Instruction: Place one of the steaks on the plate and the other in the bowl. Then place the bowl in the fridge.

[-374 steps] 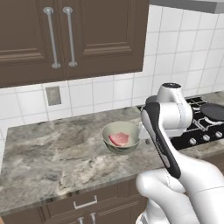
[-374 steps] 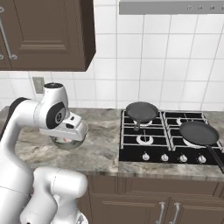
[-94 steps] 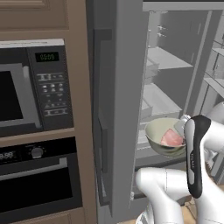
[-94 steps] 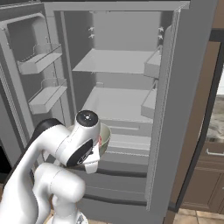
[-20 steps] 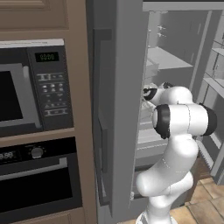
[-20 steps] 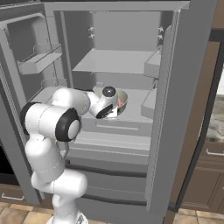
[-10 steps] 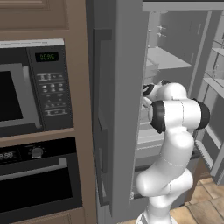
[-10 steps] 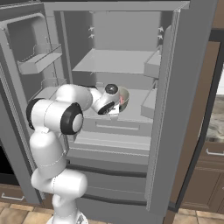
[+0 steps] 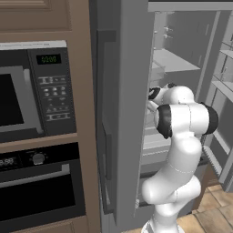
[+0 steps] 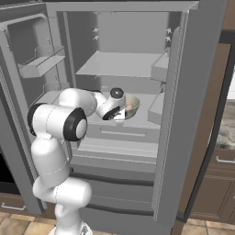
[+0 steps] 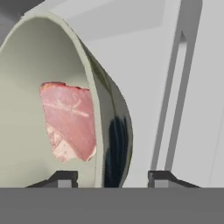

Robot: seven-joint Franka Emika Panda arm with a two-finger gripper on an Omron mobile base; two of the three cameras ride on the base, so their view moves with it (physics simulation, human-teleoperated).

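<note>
The arm is reaching into the open fridge (image 10: 183, 92), with the jaws of the gripper (image 11: 109, 177) straddling the rim of the bowl (image 10: 131, 105). In the hand view one dark fingertip (image 11: 63, 178) is sitting inside the bowl and the other is sitting outside its wall, each standing a little clear of the rim, so the jaws are looking parted rather than pinched on it; whether they are touching the wall I cannot tell. The bowl is resting on the fridge's middle shelf (image 10: 147, 120), toward the right side of the compartment, just to the right of the hand and partly behind it in the right base view. A steak (image 11: 70, 122) is lying inside the bowl against its pale inner wall, showing pink-red with a whitish patch at its lower edge. In the left base view the arm's white elbow is bending in past the fridge's left door (image 9: 118, 113), with the hand pointing into the shelves, and a microwave (image 9: 27, 91) and an oven (image 9: 36, 191) are standing in the cabinet wall to the left.
</note>
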